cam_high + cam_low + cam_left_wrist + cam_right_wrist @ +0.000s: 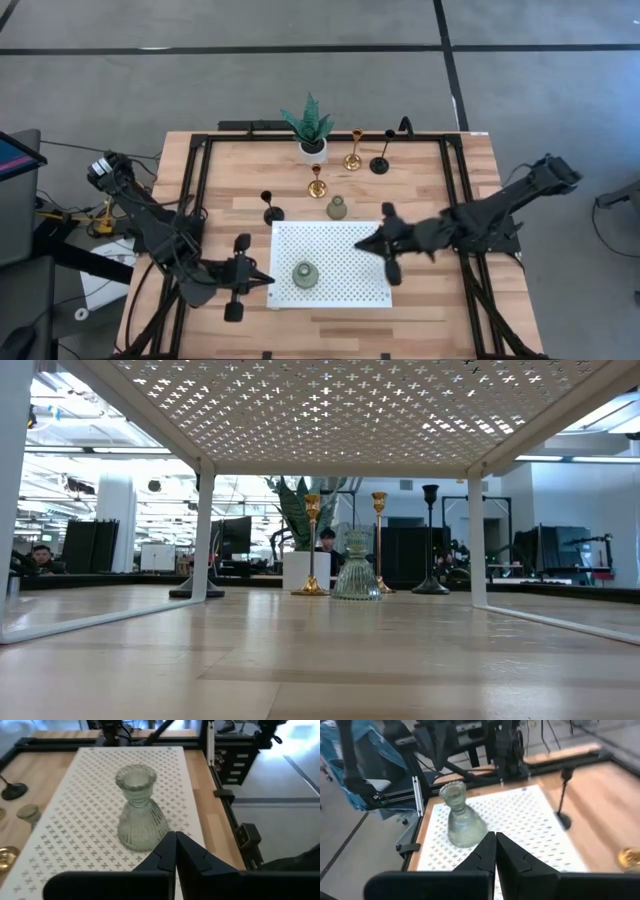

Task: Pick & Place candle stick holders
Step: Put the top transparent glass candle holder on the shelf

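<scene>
No brand, label or writing can be read on anything in view.

In the high view a white perforated tray (340, 255) lies in the lower middle of the wooden table (430, 180). One grey-green holder (304, 275) stands on the tray's lower left part, clear of its edges, with open tray to its right. The left pincer (268, 281) sits at the tray's left edge, just beside that holder but not touching it, its fingers (172, 851) pressed together on nothing. The right pincer (362, 244) hovers over the tray's upper right part, also clenched and empty.

The second grey-green holder (337, 207) stands on bare wood just above the tray's top edge. A gold holder (317, 182) is above it to the left, another gold holder (353, 150) farther up. One black holder (272, 205) stands off the tray's upper left corner, the other black holder (383, 152) near the table's top edge. A green plant in a white pot (311, 128) stands at the top middle.

The wood right of the tray lies partly under the right arm, and the strip along the bottom edge is narrow.
</scene>
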Tool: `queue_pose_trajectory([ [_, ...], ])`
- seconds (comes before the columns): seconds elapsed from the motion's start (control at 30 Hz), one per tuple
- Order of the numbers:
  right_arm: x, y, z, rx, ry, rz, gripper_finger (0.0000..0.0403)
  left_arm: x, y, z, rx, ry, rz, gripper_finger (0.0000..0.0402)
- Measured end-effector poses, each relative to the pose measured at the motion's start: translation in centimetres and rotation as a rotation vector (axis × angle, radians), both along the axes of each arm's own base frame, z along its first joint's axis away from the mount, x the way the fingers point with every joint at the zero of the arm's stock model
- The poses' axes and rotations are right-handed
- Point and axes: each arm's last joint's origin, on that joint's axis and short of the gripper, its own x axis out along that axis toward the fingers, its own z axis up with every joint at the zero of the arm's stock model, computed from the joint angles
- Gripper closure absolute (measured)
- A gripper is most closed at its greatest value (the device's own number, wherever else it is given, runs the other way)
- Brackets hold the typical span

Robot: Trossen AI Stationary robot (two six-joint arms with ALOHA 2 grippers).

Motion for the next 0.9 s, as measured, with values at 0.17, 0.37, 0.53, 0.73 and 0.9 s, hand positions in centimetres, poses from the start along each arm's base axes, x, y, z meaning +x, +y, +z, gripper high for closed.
queue_pose_trajectory([
  [0.17, 2.9, 3.0, -1.0, 0.007, 0.015, 0.025, 0.0403, -0.1, 0.0, -0.2, 0.015, 0.016, -0.022, 0.0398],
  [0.37, 6.0, 5.2, -2.4, 0.027, 0.06, -0.002, 0.0403, -0.5, -0.1, -0.5, 0.056, 0.036, -0.019, 0.0398],
  [0.53, 7.5, 5.9, -3.7, 0.058, 0.094, -0.03, 0.0403, -0.4, -0.1, -0.5, 0.057, 0.034, -0.014, 0.0398],
  [0.73, 7.5, 5.7, -4.4, 0.104, 0.147, -0.073, 0.0403, -0.4, -0.1, -0.4, 0.06, 0.029, -0.003, 0.0398],
  [0.9, 7.4, 5.7, -4.7, 0.13, 0.181, -0.061, 0.0403, -0.4, -0.1, -0.4, 0.062, 0.025, 0.005, 0.0399],
])
